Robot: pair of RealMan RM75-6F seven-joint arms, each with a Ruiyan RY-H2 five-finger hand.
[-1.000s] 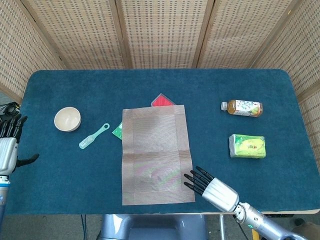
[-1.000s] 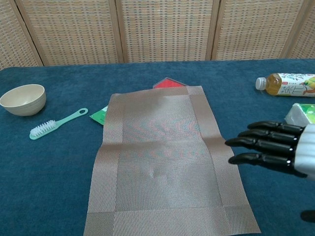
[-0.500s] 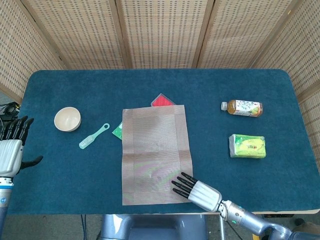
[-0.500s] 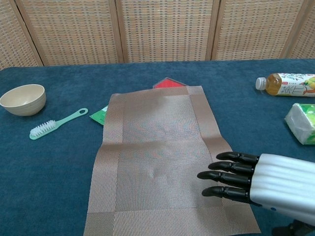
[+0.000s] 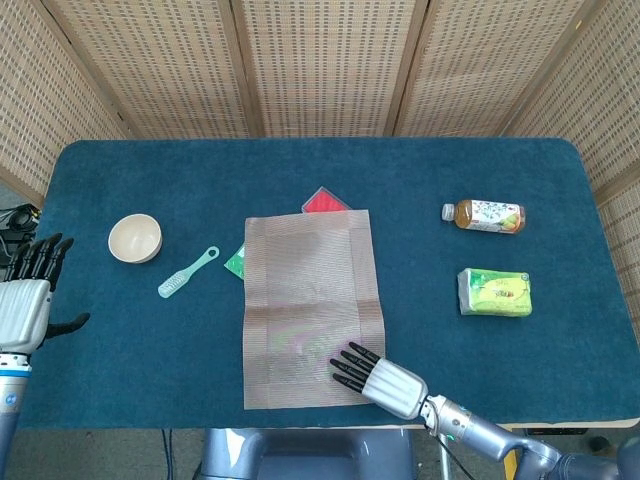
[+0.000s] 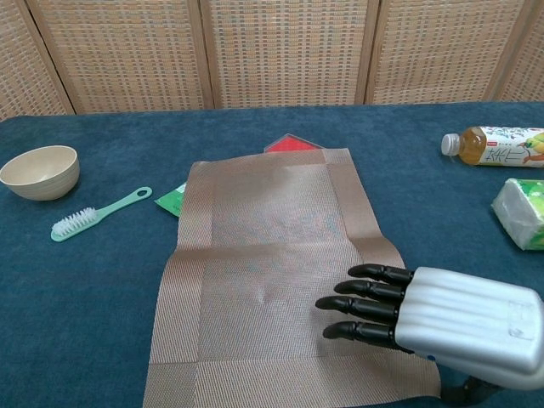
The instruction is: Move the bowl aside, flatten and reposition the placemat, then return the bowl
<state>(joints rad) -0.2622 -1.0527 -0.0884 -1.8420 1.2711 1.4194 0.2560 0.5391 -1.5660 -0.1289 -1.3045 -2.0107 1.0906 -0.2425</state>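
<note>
The brown woven placemat lies lengthwise in the middle of the table, with a faint crease across its middle. My right hand lies flat, fingers stretched out, over the mat's near right corner; it holds nothing. The cream bowl stands upright at the far left, off the mat. My left hand hangs beyond the table's left edge with fingers spread, empty, seen only in the head view.
A mint brush lies between bowl and mat. A green packet and a red packet poke out from under the mat's far end. A tea bottle and a green tissue pack lie at the right.
My right hand has slid leftward from beside the mat onto its near right corner. My left hand has shifted slightly at the table's left edge. Bowl and mat have stayed put.
</note>
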